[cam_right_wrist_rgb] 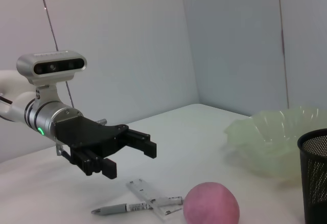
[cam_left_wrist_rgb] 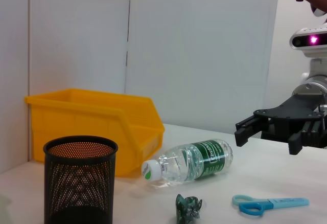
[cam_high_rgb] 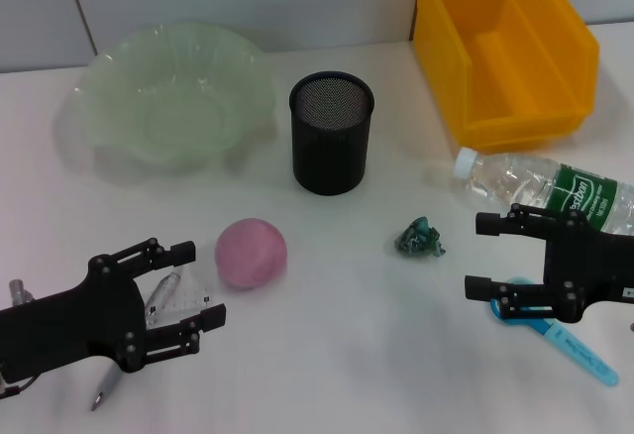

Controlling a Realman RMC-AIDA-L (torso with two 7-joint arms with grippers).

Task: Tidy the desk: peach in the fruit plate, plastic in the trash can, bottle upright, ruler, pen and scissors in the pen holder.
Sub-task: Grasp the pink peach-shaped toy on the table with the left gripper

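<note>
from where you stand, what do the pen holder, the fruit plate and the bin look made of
Pen holder: black metal mesh by the look; fine see-through holes, solid rim.
Fruit plate: pale green, translucent, wavy rim; likely frosted plastic, possibly glass.
Bin: yellow moulded plastic, smooth with a slight sheen.

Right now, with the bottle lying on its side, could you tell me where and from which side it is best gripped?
Probably across the labelled middle of the bottle, from above: it lies flat, cap toward the pen holder, and its round body is widest there. The right end effector is open beside it.
</note>
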